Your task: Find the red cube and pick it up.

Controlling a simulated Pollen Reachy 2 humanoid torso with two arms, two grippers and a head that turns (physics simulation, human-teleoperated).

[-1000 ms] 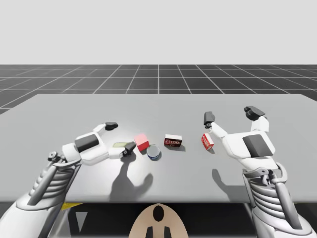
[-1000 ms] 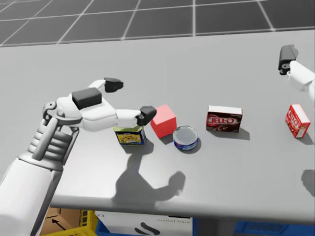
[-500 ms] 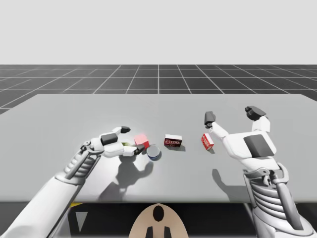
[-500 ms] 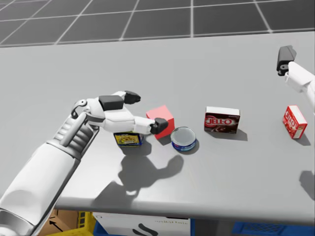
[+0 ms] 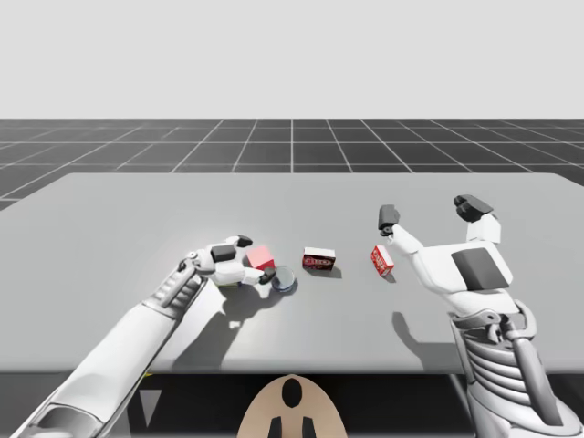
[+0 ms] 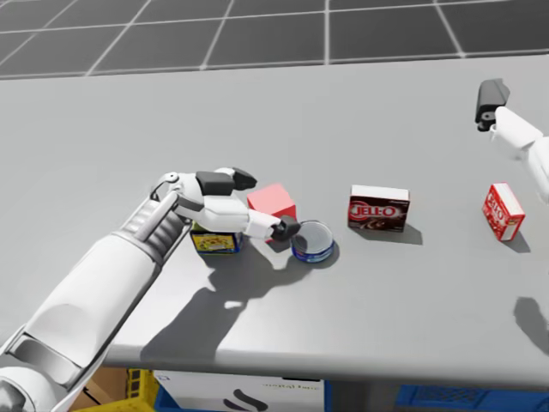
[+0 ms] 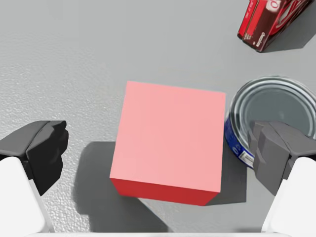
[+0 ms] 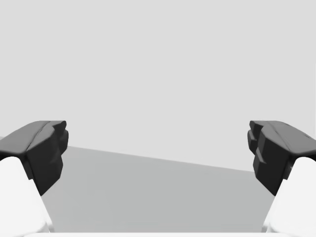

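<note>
On the grey table [image 5: 137, 210], a little left of its middle, the red cube [image 7: 168, 140] is seen standing flat on one face. The left gripper [image 7: 160, 148] is placed around it with the jaws spread wide. The cube lies between the two dark fingertips, yet a gap is seen on either side, so neither pad is pressed against it and nothing is held. A blue can [image 7: 269, 106] is set upright just beside the cube; whether the two are touching cannot be told. One fingertip is seen over the near rim of that can. A yellow can [image 6: 214, 242] is partly covered by the left wrist, on the side of the cube away from the blue can. Further along the row a dark red box [image 6: 378, 209] is laid apart from the blue can, and a small red box [image 6: 502, 211] is found well beyond it. The right gripper [image 5: 429, 211] is held above the table near the small red box, its jaws spread wide with nothing between them.
</note>
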